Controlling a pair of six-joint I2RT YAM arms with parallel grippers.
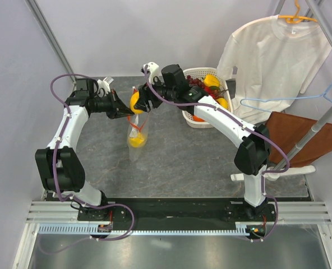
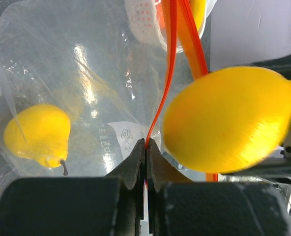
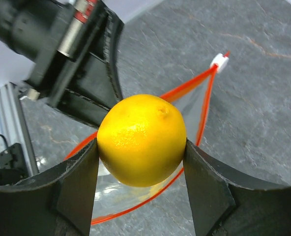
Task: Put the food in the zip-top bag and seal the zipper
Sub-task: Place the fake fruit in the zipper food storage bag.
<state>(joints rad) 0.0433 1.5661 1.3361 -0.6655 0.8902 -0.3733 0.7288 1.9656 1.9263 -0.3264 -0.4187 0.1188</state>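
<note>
**Yellow lemon above the zip-top bag**

The left gripper is pinched tight on the zipper, holding the bag's mouth up. The right gripper – clamped on the lemon – hangs just above that mouth. A yellow pear lies inside the bag, and the white basket stands well apart from it.

Left arm: white link shells, black joint housings.
Right arm: matching white shells, black elbow block.
Mauve cable: one routed along each arm.
Left hand: matte black, tapering to thin tips.
Right hand: dark, broad, with concave inner faces.
Bases: black, at 7 and 5 o'clock in the top view.
</note>
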